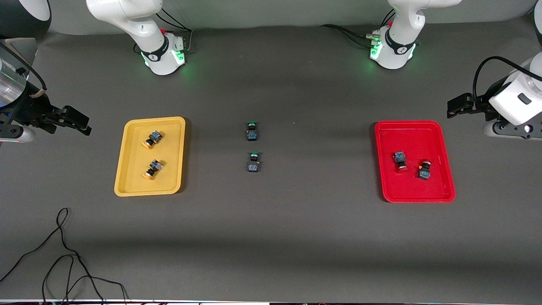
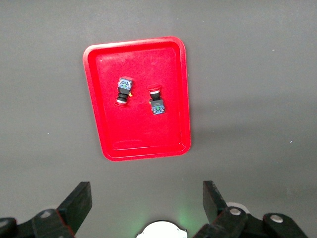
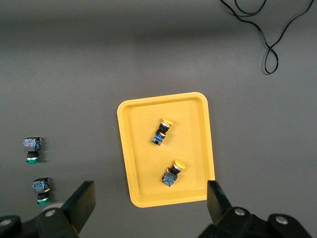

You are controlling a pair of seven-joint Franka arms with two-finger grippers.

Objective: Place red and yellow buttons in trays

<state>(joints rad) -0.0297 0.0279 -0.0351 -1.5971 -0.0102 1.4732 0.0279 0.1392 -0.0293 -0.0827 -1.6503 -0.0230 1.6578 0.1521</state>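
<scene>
from my seat i see the left gripper (image 1: 455, 106) hanging with its fingers spread apart and holding nothing, over bare grey cloth at the left arm's end of the table, just off the shallow red plastic tray (image 1: 446, 192). both red-capped push-button switches lie in that tray, well below the claw and apart from it: one (image 1: 400, 160) toward the table's middle, the other (image 1: 424, 169) beside it, not touching.

the right gripper (image 1: 78, 120) is likewise spread wide and empty, up over the cloth at the right arm's end, just off the shallow yellow plastic tray (image 1: 123, 186). the two orange-yellow-capped switches lie inside it, one (image 1: 153, 139) farther from the front camera than the other (image 1: 153, 169), both clear of the claw.

two green-capped switches (image 1: 252, 131) (image 1: 254, 162) sit on the cloth midway between the trays, well apart from both claws. a thin black cable (image 1: 63, 254) curls near the front edge.
</scene>
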